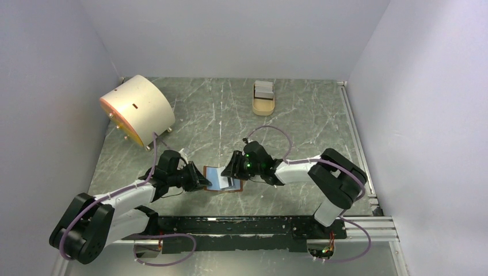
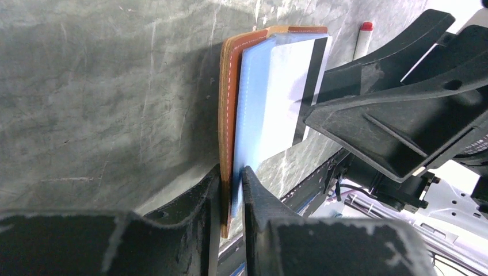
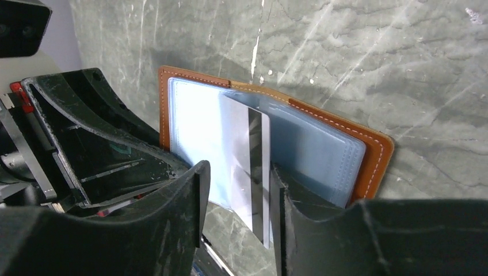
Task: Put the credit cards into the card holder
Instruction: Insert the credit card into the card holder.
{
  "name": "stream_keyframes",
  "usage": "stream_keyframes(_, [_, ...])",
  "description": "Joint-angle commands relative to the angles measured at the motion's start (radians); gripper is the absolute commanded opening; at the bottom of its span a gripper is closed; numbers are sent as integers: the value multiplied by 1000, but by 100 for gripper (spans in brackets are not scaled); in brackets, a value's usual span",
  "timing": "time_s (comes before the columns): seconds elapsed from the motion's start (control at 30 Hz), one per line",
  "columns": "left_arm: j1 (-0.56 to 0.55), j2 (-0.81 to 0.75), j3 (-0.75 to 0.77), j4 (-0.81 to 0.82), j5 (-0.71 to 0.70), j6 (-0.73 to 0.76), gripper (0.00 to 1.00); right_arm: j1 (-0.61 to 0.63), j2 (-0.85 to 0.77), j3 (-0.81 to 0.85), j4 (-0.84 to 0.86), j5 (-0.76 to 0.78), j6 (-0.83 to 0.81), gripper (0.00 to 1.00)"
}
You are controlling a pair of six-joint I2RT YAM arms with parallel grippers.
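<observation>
The brown card holder (image 1: 214,171) lies open near the table's front, light blue inside up. My left gripper (image 1: 201,181) is shut on its left edge, pinching the leather cover (image 2: 227,103) and a blue sleeve between the fingertips (image 2: 231,175). A white credit card (image 3: 247,155) with a dark stripe sticks partway out of a blue sleeve (image 3: 322,149). My right gripper (image 3: 239,172) straddles the card's free end. The card rests against the right finger, and the left finger stands clear of it. From above, the right gripper (image 1: 231,168) sits just over the card (image 1: 230,183).
A tan oval tray (image 1: 263,104) with pale grey cards (image 1: 264,89) stands at the back. A big cream drum (image 1: 135,109) lies at the back left. A thin white stick with a red tip (image 2: 362,37) lies beyond the holder. White walls enclose the table.
</observation>
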Motion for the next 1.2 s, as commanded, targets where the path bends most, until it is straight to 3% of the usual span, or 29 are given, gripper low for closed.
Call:
stream_keyframes(0.0, [8,-6,8,25,27,10,23,8,-51,27,-250,132,-117,48])
stream_keyframes(0.27, [7,-2,-3,36,35,7,23,8,-67,72,-366,171,-187,49])
stream_keyframes(0.53, [7,-2,-13,42,32,7,23,9,-35,45,-269,98,-161,41])
stream_keyframes(0.8, [7,30,-16,19,-4,30,22,9,-10,0,-164,39,-131,21])
stream_keyframes(1.0, [7,39,-39,56,9,15,22,9,7,-27,-95,7,-93,17])
stream_keyframes(1.17, [7,19,-44,65,17,7,23,10,2,-51,-57,8,-38,21])
